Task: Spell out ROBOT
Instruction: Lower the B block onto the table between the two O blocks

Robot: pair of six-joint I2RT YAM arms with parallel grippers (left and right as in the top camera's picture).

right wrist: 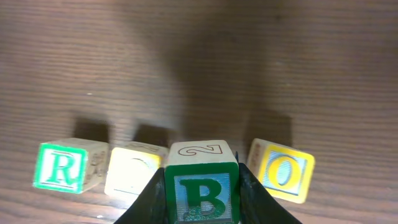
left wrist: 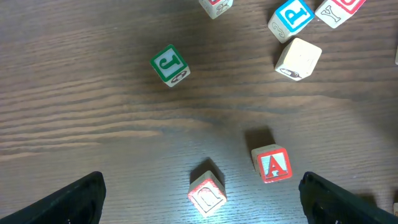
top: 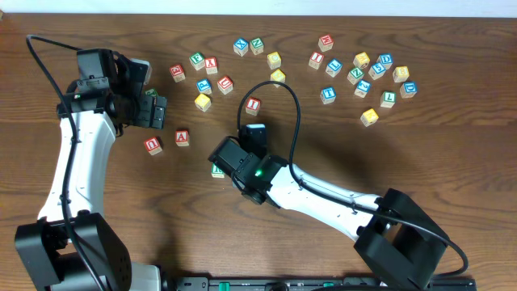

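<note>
In the right wrist view my right gripper (right wrist: pixel 202 202) is shut on a cube with a green B (right wrist: pixel 202 186) and holds it by both sides. Behind it on the table stands a row: a green-bordered R cube (right wrist: pixel 62 167), a pale yellow cube (right wrist: pixel 132 173) partly hidden by the B, a gap, then a yellow O cube (right wrist: pixel 283 171). From overhead, the right gripper (top: pixel 229 162) covers most of this row. My left gripper (top: pixel 155 111) hangs open over the table's left part, its fingers (left wrist: pixel 68 202) wide apart with nothing held.
A red U cube (left wrist: pixel 207 194) and a red A cube (left wrist: pixel 272 165) lie below the left gripper, a green J cube (left wrist: pixel 169 64) farther off. Several loose letter cubes are scattered along the back (top: pixel 275 58) and at the back right (top: pixel 371 73).
</note>
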